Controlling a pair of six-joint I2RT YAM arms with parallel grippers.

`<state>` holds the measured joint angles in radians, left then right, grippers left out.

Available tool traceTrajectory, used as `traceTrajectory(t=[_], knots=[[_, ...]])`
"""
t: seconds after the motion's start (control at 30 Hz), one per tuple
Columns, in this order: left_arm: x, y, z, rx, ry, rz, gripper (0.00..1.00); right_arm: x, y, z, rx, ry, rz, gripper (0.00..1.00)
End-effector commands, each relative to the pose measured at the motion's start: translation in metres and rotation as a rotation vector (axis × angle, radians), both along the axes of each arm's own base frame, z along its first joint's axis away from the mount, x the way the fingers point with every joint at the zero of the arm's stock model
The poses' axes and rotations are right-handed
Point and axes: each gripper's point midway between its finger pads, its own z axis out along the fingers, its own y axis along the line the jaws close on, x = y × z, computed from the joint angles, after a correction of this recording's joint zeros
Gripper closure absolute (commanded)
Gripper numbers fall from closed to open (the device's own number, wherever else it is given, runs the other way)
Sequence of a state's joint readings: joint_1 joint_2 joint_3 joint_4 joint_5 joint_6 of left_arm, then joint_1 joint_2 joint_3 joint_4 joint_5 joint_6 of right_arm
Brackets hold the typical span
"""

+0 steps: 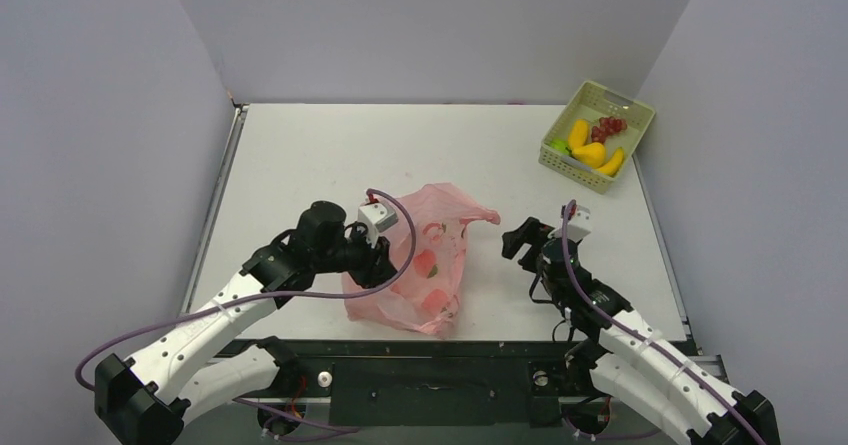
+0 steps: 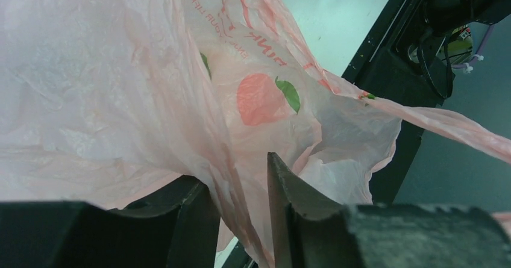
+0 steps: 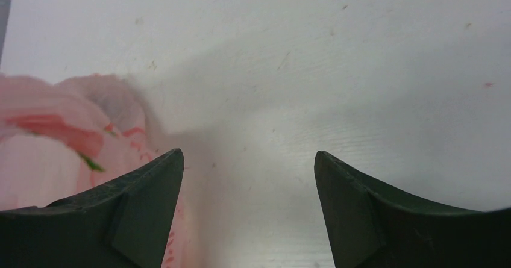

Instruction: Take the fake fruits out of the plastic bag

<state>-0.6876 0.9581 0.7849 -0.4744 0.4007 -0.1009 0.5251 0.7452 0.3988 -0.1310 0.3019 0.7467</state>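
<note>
The pink plastic bag [image 1: 425, 260] lies crumpled near the table's front middle. My left gripper [image 1: 380, 255] is slightly open around a fold of its left side; in the left wrist view the plastic bag [image 2: 120, 87] runs between my fingers [image 2: 283, 190] at the gripper [image 2: 236, 168]. Reddish shapes [image 1: 428, 265] show on the bag; I cannot tell fruit from print. My right gripper [image 1: 520, 237] is open and empty just right of the bag, over bare table [image 3: 247, 152]. A yellow banana [image 1: 611, 163], a yellow-orange fruit [image 1: 590, 152], dark red grapes [image 1: 607, 127] and a green fruit [image 1: 557, 146] lie in the basket.
The pale green slotted basket [image 1: 625, 100] stands at the back right corner of the table [image 1: 330, 155]. Grey walls close in the table on the left, back and right. The bag's edge [image 3: 54, 141] shows left of my right gripper.
</note>
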Motion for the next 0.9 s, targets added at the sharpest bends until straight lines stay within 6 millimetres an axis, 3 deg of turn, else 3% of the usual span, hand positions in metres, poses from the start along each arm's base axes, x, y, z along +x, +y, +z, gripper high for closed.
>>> traceTrajectory(t=[0.0, 0.13, 0.23, 0.27, 0.33, 0.43, 0.57, 0.7, 0.83, 0.87], knots=[[0.001, -0.003, 0.039, -0.087, -0.099, -0.008, 0.68, -0.028, 0.037, -0.008, 0.085, 0.025, 0.128, 0.25], [-0.005, 0.002, 0.055, -0.140, -0.151, -0.006, 0.56, -0.050, 0.076, -0.002, 0.129, -0.001, 0.260, 0.26], [-0.012, 0.005, 0.071, -0.183, -0.178, -0.005, 0.52, -0.065, 0.111, 0.018, 0.153, -0.050, 0.370, 0.26], [-0.024, 0.015, 0.097, -0.249, -0.247, -0.001, 0.51, -0.067, 0.117, 0.023, 0.145, -0.061, 0.390, 0.26], [-0.014, 0.011, 0.084, -0.196, -0.179, 0.032, 0.51, -0.077, 0.136, 0.035, 0.118, -0.084, 0.448, 0.26], [-0.004, 0.017, 0.100, -0.184, -0.178, 0.113, 0.50, -0.077, 0.158, 0.053, 0.090, -0.122, 0.472, 0.30], [0.025, 0.033, 0.113, -0.136, -0.177, 0.289, 0.50, -0.072, 0.180, 0.064, 0.064, -0.144, 0.491, 0.42], [0.075, 0.065, 0.121, -0.170, -0.150, 0.511, 0.48, -0.065, 0.196, 0.070, 0.028, -0.156, 0.511, 0.51], [0.128, 0.095, 0.113, -0.279, -0.056, 0.643, 0.50, -0.056, 0.212, 0.067, -0.021, -0.162, 0.515, 0.59], [0.143, 0.099, 0.097, -0.264, -0.008, 0.667, 0.50, -0.052, 0.217, 0.065, -0.040, -0.157, 0.514, 0.61]])
